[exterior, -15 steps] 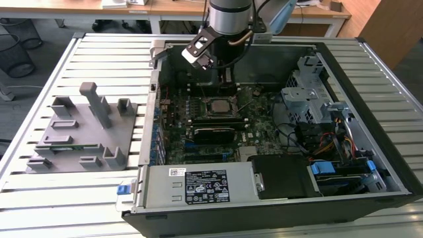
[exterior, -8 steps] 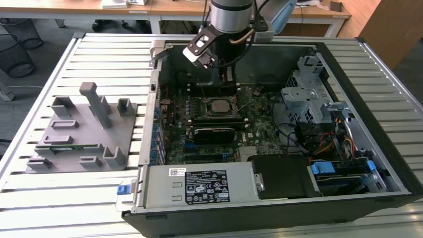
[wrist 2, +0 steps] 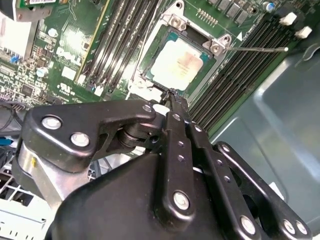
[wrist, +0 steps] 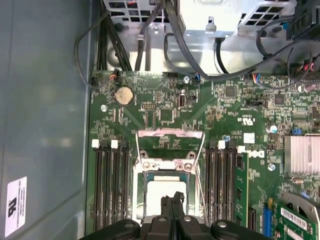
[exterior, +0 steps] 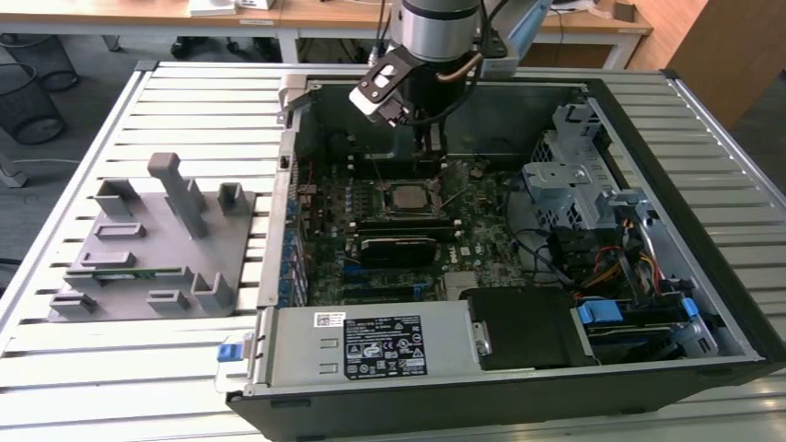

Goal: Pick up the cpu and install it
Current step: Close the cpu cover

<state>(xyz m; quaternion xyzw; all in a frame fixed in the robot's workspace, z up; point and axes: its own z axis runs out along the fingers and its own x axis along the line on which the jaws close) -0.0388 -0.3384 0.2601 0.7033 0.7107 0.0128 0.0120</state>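
The claw (wrist 2: 171, 96) hangs with its fingers pressed together and nothing between them; just below its tips the cpu (wrist 2: 177, 65) lies flat in the socket (wrist 2: 218, 46), seated, I'd judge. Beyond it the hinged retaining frame (wrist: 170, 134) stands tilted up, leaving the chip's top bare; memory slots (wrist: 107, 190) flank both sides.

The cpu (wrist 2: 182, 65) showed a pale silvery-grey top within a darker frame. It sat on the green motherboard (wrist 2: 75, 45), which carried black memory slots (wrist 2: 117, 40). The gripper (wrist 2: 172, 99) was matte black, dotted with silver screws. The tabletop (exterior: 123, 387) was white and slatted, the parts tray (exterior: 160, 249) plain grey, and the computer case (exterior: 491, 410) black.
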